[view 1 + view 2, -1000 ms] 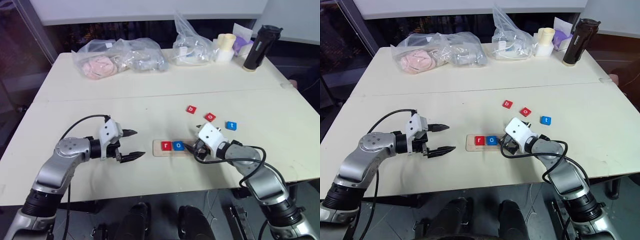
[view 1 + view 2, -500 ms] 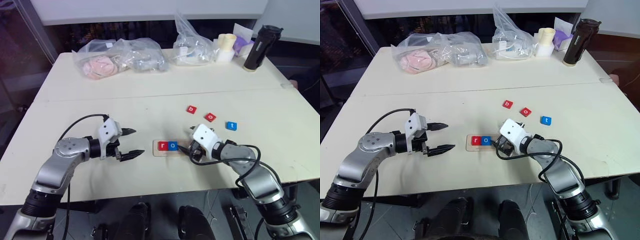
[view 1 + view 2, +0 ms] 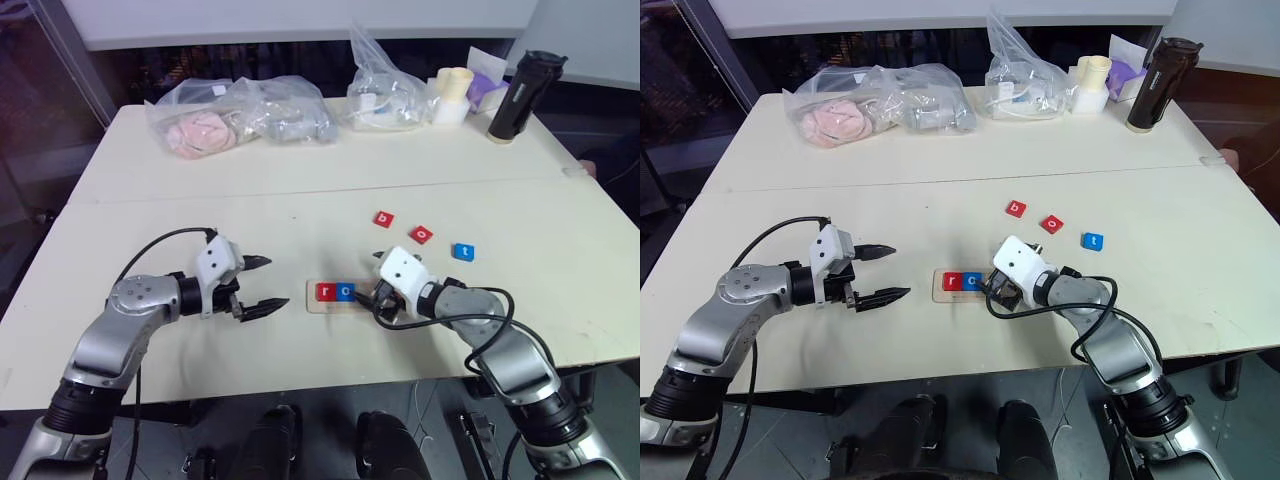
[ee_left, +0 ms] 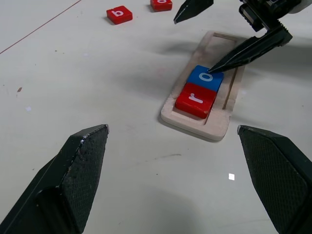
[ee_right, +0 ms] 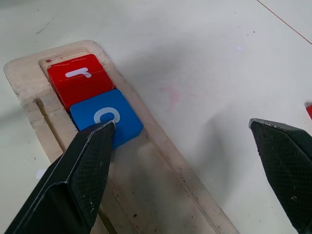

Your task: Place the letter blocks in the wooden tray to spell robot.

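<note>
The wooden tray [image 3: 312,298] lies at the middle front of the table. A red "r" block [image 3: 326,292] and a blue "o" block [image 3: 345,292] sit side by side at its left end. My right gripper [image 5: 181,124] is open over the tray. One of its fingertips [image 4: 210,71] touches the right edge of the blue "o" [image 5: 107,119]. A red "b" block [image 3: 384,219], a red "o" block [image 3: 421,235] and a blue "t" block [image 3: 462,251] lie loose behind the tray, to its right. My left gripper [image 3: 275,283] is open and empty, left of the tray.
Clear plastic bags [image 3: 240,115] [image 3: 385,95] lie along the table's far edge. A cream roll [image 3: 452,90] and a black bottle [image 3: 515,95] stand at the back right. A seam [image 3: 200,195] runs across the tabletop.
My right gripper slid left along the tray. The blue "o" block moved left with it and now sits against the red "r". The left gripper stayed still.
</note>
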Robot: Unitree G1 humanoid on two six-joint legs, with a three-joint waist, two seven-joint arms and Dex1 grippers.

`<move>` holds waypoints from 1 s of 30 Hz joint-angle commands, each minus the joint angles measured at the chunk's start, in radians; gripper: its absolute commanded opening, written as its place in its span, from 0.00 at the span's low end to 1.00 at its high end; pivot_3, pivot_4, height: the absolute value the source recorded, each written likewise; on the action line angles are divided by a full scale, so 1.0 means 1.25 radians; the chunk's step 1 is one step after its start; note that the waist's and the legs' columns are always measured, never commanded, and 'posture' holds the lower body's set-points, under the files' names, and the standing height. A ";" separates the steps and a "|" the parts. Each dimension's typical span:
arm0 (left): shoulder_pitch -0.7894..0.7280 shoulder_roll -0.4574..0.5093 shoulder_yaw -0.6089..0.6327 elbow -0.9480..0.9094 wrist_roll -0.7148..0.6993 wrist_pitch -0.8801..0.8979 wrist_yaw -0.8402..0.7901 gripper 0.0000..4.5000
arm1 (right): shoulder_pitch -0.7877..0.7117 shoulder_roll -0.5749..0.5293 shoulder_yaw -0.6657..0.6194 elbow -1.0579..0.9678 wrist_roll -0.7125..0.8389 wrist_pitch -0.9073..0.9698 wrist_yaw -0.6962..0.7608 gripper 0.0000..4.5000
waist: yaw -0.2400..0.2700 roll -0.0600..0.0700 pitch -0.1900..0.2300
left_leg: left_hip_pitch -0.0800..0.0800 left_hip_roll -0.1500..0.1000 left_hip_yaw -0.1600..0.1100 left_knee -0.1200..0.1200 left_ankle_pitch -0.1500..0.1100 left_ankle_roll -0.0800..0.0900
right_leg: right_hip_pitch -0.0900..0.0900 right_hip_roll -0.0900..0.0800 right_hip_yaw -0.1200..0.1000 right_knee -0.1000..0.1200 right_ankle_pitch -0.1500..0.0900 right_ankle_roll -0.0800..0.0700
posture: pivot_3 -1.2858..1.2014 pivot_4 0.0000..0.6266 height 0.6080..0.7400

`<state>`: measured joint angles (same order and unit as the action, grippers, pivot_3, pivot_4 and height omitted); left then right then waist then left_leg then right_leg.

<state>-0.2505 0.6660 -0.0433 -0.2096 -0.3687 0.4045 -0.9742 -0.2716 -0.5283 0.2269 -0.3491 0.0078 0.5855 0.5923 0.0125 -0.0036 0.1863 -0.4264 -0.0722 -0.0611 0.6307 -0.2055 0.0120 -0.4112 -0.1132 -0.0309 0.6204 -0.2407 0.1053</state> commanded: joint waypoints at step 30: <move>-0.011 -0.013 0.010 -0.014 0.000 -0.021 0.018 0.99 | -0.549 0.458 -0.357 0.549 0.050 0.281 -0.610 1.00 | -0.024 0.001 0.000 | -0.001 -0.001 0.001 -0.003 0.003 -0.004 | -0.008 0.002 0.002 0.010 0.002 0.002 | 0.52 0.24 0.88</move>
<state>-0.2674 0.6448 -0.0528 -0.1988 -0.3605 0.3850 -0.9553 -0.9172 0.0314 -0.2080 0.3329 0.0622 0.9535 -0.1430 -0.0181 -0.0028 0.1866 -0.4276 -0.0733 -0.0599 0.6264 -0.2022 0.0074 -0.4216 -0.1106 -0.0280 0.6336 -0.2379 0.1073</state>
